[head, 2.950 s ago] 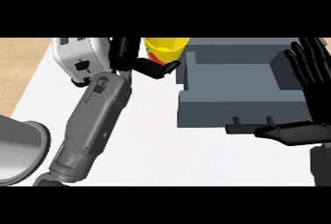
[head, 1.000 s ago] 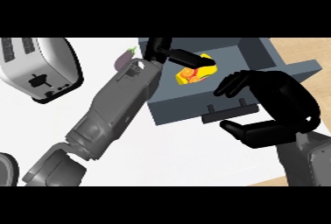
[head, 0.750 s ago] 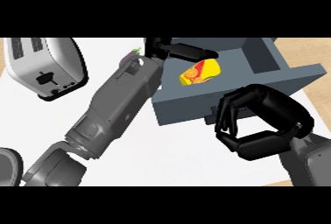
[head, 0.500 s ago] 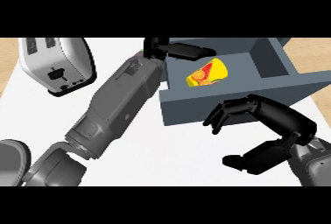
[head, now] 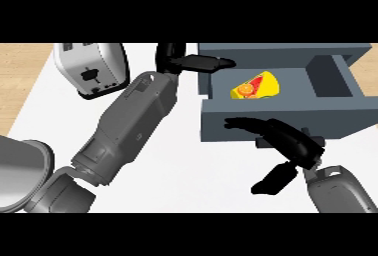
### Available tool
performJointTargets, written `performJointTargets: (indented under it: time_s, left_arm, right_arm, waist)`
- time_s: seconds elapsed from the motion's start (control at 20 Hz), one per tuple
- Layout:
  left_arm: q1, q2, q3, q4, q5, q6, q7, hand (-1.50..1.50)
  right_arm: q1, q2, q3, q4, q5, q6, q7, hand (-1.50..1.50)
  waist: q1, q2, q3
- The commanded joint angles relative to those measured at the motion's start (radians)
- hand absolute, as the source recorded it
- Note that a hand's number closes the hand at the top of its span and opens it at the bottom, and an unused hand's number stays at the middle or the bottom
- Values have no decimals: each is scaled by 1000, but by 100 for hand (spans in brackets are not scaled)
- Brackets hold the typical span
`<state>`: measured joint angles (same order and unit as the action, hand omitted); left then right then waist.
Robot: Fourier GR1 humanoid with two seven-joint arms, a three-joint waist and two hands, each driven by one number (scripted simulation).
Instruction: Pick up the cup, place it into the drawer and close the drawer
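The yellow cup point(head: 256, 87) with a red and orange pattern lies on its side inside the open grey drawer point(head: 284, 115). My left hand point(head: 193, 62) hovers at the drawer's back left corner, fingers straight, holding nothing, a little left of the cup. My right hand point(head: 286, 141) is in front of the drawer's front panel, fingers stretched toward the left along the panel and thumb hanging below. It covers part of the drawer's handle.
A silver toaster point(head: 92, 67) stands at the back left of the white counter. A grey pot or bowl rim point(head: 18, 175) shows at the left edge. Wooden floor shows beyond the counter on both sides.
The cup has left my left hand and now lies in the drawer. My right hand went from open at the drawer's right, through a curl, to stretched along the front panel.
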<state>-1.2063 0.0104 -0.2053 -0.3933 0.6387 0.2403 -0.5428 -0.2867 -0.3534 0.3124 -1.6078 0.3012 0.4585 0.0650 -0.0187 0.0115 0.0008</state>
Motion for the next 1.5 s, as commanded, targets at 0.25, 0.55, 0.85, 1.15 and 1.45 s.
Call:
performJointTargets:
  time_s: [0.25,0.55,0.85,1.15,1.45]
  left_arm:
    - [120,54,18,-90,4,-66,-37,-150]
    - [167,56,5,-206,18,-65,44,-150]
    - [241,108,0,-253,18,-135,28,-150]
    - [311,169,-13,-292,18,-211,45,-150]
    - [357,178,-21,-311,16,-240,29,-150]
  right_arm:
    - [-174,64,47,573,216,-133,-224,150]
    - [-336,68,-70,857,208,-234,-389,150]
    - [-511,35,-202,1033,163,-296,-450,150]
    - [-618,-26,-288,1111,127,-326,-426,150]
    - [-645,-71,-327,1095,80,-271,-411,150]
  waist:
    - [78,2,1]
    - [126,0,4]
    - [163,16,5]
    - [198,26,5]
    - [219,33,3]
